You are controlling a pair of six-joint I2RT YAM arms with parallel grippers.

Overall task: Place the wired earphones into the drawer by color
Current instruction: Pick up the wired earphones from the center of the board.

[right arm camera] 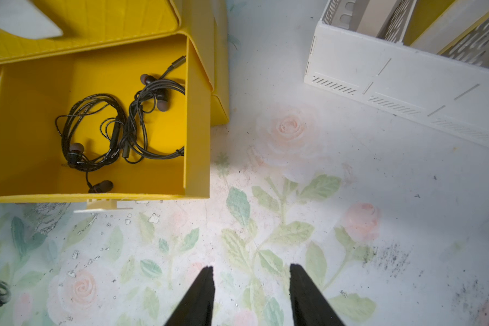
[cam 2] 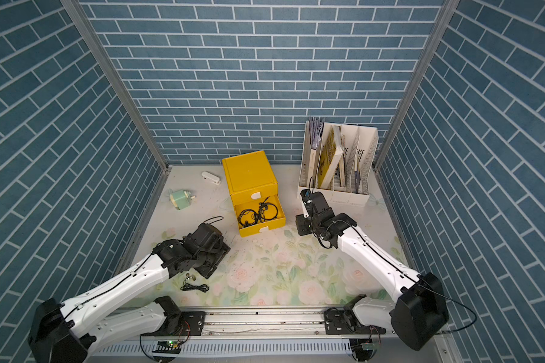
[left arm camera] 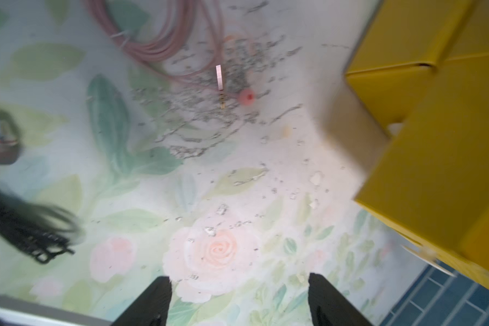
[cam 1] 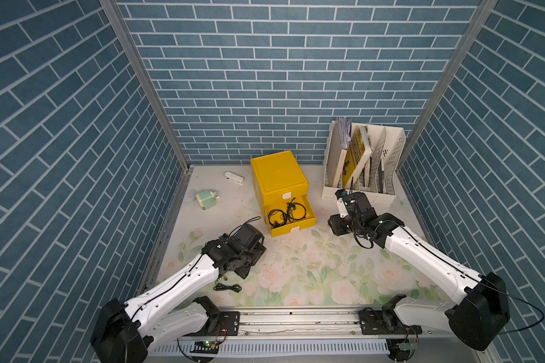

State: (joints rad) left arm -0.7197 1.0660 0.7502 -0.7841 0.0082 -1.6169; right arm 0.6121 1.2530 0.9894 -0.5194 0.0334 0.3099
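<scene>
Both pincers stand open and empty: left pincer (left arm camera: 239, 276) over the tabletop (left arm camera: 237, 183), right pincer (right arm camera: 251, 266) right of the open drawer (right arm camera: 198, 127), where two black earphones (right arm camera: 126, 127) lie. A third black coil (cam 1: 227, 287) lies near-left by the left arm (cam 1: 177, 279); pinching one strand may unravel it.

The yellow cabinet (cam 1: 279, 171) and its open drawer (right arm camera: 198, 127) look like smooth plastic with a soft sheen; the white file rack (right arm camera: 378, 76) is matt plastic too. The counter (right arm camera: 364, 169) wears a matt floral print (scuffed, flaking grey in patches). The braided black earphones (right arm camera: 75, 149) have a speckled woven cord, the smooth black earphones (right arm camera: 162, 105) a rubbery one.
</scene>
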